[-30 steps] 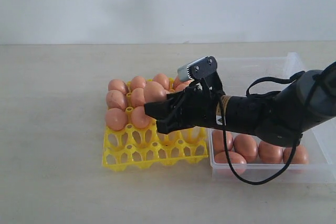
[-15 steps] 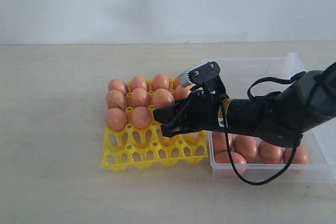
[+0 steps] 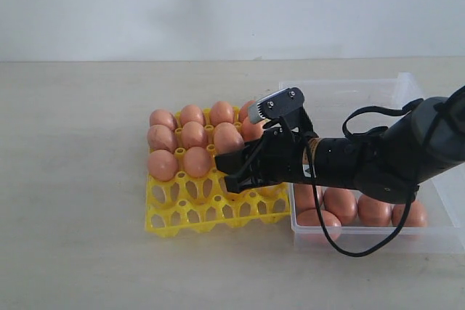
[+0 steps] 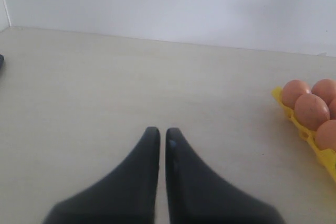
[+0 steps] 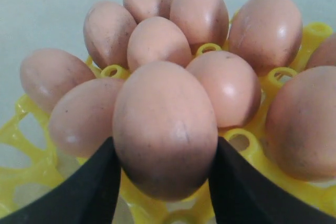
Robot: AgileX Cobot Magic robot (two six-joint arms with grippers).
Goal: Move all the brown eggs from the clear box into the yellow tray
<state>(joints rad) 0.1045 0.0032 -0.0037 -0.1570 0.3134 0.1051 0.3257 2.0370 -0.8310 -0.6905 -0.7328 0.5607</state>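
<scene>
My right gripper (image 3: 227, 166) is shut on a brown egg (image 3: 227, 138), its black fingers pressing both sides of the egg (image 5: 165, 129). The egg hangs low over a cup of the yellow tray (image 3: 196, 212), just right of the seated eggs (image 3: 192, 136); whether it touches the cup I cannot tell. Several more brown eggs (image 3: 356, 205) lie in the near end of the clear box (image 3: 363, 99), partly hidden by the arm. In the left wrist view my left gripper (image 4: 161, 132) is shut and empty over bare table, with the tray's corner (image 4: 278, 95) and several eggs (image 4: 310, 109) off to one side.
The tray's two front rows of cups (image 3: 218, 208) hold nothing. The box stands right against the tray's right side. A black cable (image 3: 341, 248) loops down from the right arm over the box's front wall.
My right gripper has carried the egg down and slightly right, from above the seated eggs to low over the tray. The grip has not altered.
</scene>
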